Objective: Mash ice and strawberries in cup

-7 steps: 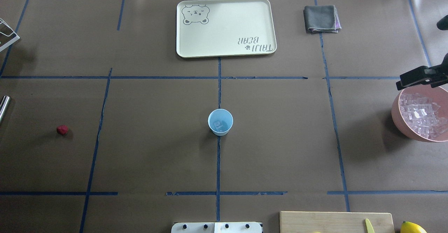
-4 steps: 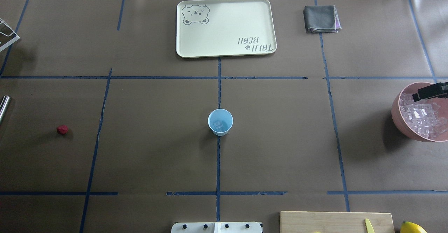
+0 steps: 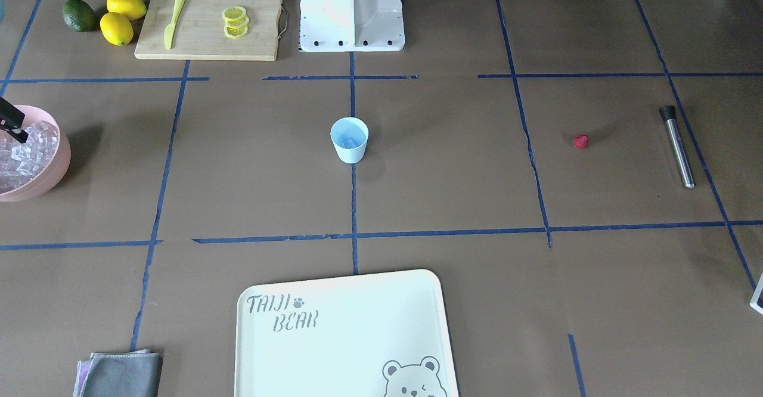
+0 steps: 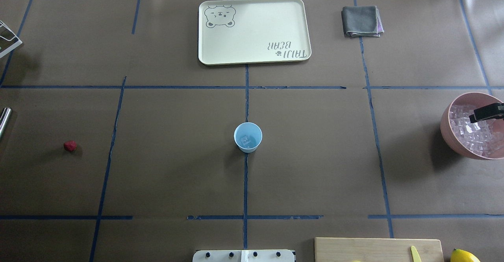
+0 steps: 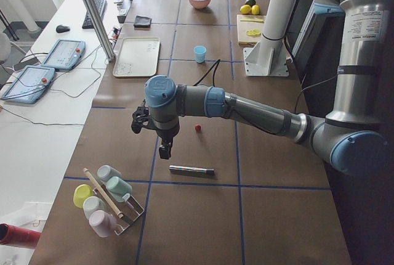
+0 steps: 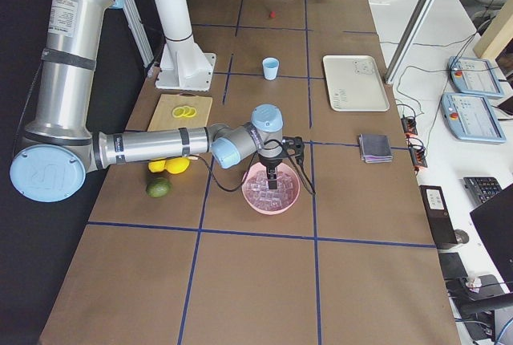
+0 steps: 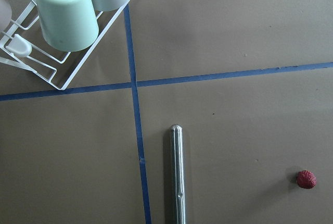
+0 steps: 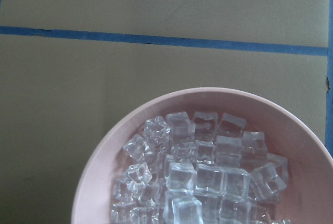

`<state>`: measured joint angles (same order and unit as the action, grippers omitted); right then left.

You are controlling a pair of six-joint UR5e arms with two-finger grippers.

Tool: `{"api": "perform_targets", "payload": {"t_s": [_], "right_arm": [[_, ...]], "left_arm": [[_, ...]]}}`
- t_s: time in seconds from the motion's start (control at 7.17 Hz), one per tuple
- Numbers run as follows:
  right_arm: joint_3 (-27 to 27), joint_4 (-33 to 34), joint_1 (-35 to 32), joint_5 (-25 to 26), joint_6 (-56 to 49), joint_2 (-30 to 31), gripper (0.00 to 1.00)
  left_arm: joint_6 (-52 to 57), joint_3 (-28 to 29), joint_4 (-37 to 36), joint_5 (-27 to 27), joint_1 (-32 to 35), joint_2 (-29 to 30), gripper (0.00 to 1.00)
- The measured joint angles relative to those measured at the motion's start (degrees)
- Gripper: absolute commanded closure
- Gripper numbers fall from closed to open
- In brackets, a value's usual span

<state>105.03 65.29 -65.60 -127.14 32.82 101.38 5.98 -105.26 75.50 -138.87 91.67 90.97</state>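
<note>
the right fingers (image 4: 486,113) hang low over the ice (image 8: 208,179) heaped in the pink bowl (image 4: 445,136); i cannot tell how far apart they stand, nor whether they grip a cube. the step looks like fetching more ice: choose one cube on top of the heap, straddle its flat sides, close gently since it is slick, then lift straight up past the rim. the cup (image 4: 248,137) stands mid worktop (image 4: 315,167), well apart, a cube inside. the strawberry (image 4: 70,146) lies far left near the muddler (image 3: 678,146), where the left fingers (image 5: 165,149) hover, opening unclear
</note>
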Motion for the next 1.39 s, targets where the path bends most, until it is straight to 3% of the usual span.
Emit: {"api": "perform_targets", "payload": {"t_s": [0.56, 1.39], "right_arm": [[-2.33, -0.01, 1.4, 0.14, -0.55, -1.27, 0.18], [-3.22, 0.07, 3.18, 0.15, -0.63, -1.69, 0.23]], "left_arm": [[0.0, -0.36, -0.04, 0.0, 0.02, -0.06, 0.0], [0.0, -0.38, 0.0, 0.0, 0.0, -0.09, 0.0]]}}
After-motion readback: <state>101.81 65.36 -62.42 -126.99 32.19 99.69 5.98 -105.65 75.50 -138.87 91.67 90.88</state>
